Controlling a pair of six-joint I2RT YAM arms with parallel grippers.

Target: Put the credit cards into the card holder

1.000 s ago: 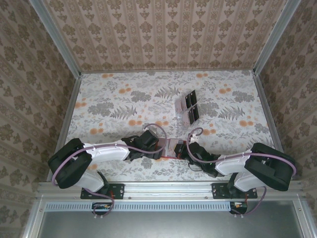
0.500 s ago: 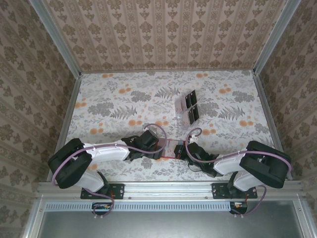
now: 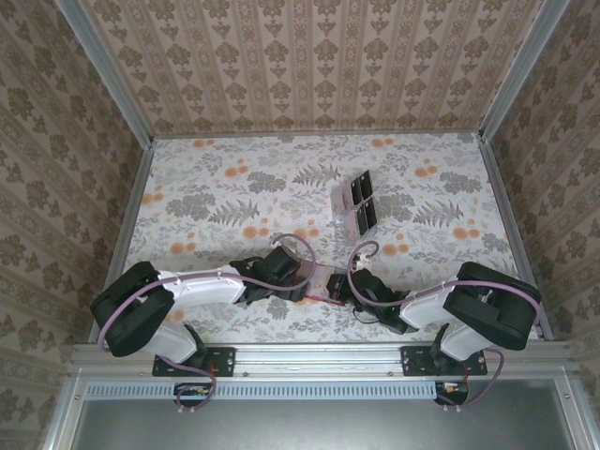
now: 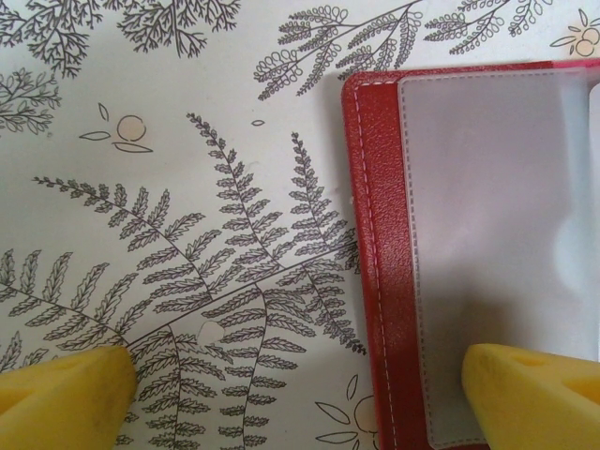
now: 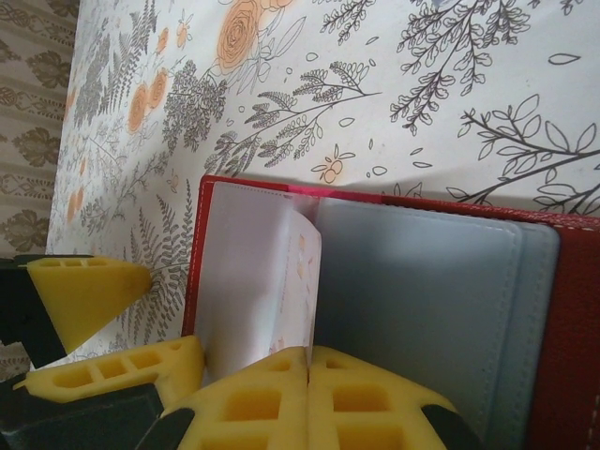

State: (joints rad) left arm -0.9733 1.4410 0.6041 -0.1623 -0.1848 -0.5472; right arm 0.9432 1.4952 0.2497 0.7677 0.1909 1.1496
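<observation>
On my floral-patterned table point(image 3: 206, 187), a clear plastic rack point(image 3: 342, 200) near centre holds dark rectangular cards point(image 3: 357, 191). The red stitched folding wallet point(image 4: 375, 234) lies open at 6 o'clock. The left tool point(image 4: 300, 398) is spread across the wallet's edge, and the right tool point(image 5: 309, 375) is pinched together on its pale inner leaf.

Red card holder point(image 4: 367, 216), fern-print table point(image 4: 187, 244)

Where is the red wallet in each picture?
Top external: red wallet sits low in the centre, near the table's front edge.
Left wrist: red wallet on the right side, lying open.
Right wrist: red wallet in the lower middle and right, open.
Shared landmark: fern-printed table cover under it.
</observation>
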